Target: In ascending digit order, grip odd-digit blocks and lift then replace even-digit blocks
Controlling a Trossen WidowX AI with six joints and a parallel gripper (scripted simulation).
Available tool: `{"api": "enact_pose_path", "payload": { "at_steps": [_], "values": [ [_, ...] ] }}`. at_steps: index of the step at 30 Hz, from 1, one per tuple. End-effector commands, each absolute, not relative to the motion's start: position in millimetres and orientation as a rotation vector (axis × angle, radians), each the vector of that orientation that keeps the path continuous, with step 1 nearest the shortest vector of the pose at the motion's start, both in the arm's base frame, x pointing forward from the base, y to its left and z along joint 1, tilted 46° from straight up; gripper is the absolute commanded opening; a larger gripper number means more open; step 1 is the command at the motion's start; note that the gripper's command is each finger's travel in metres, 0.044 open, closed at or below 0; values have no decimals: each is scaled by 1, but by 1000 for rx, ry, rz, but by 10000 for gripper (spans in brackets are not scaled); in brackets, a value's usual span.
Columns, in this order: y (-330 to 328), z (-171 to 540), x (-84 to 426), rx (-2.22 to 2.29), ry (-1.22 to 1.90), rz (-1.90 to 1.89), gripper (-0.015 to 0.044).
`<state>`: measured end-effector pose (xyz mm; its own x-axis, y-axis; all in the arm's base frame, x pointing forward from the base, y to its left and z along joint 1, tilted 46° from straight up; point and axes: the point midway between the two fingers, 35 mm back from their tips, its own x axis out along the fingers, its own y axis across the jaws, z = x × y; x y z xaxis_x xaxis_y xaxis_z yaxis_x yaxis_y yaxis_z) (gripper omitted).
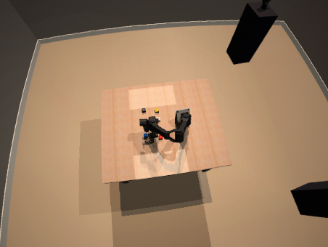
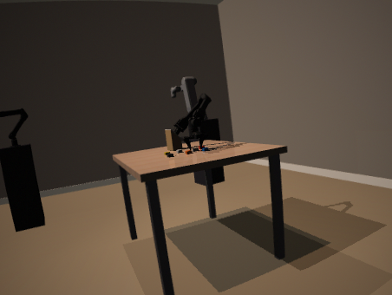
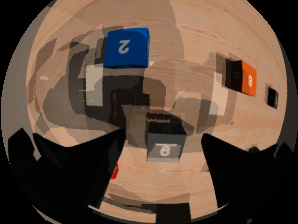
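Observation:
My gripper (image 3: pixel 165 136) (image 2: pixel 195 147) is open, its fingers on either side of the grey block (image 3: pixel 165 151) and apart from it. That block shows an underlined digit, seemingly an upside-down 6 in the wrist view. The blue block (image 3: pixel 126 48) (image 1: pixel 146 135) (image 2: pixel 205 149) shows a 2 and lies beyond the fingers. The orange block (image 3: pixel 249 78) (image 2: pixel 187 152) at the right seems to show an 8. A red block (image 3: pixel 115 171) (image 1: pixel 160 137) is mostly hidden behind the left finger. A yellow block (image 1: pixel 157 110) and a black block (image 1: pixel 144 110) lie farther off, their digits unreadable.
A pale block (image 1: pixel 158 119) (image 2: pixel 179 151) lies partly beside the arm. The arm's base stands on the wooden table (image 1: pixel 210 145). A tan upright panel (image 2: pixel 169 140) stands behind the blocks in the exterior view. Dark pedestals (image 1: pixel 250 34) stand away from the table.

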<state>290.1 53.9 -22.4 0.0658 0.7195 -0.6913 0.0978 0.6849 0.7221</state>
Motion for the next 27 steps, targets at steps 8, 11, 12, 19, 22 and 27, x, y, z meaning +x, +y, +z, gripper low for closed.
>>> {"api": "enact_pose_path", "payload": {
  "at_steps": [8, 11, 12, 19, 22, 27],
  "values": [
    [28, 2, 288, 726, 1454, 533, 400],
    [33, 26, 291, 725, 1454, 532, 400],
    [38, 42, 291, 725, 1454, 531, 400],
    [73, 157, 265, 728, 1455, 534, 400],
    [76, 167, 260, 729, 1455, 535, 400],
    [76, 167, 260, 729, 1455, 535, 400]
  ]
}}
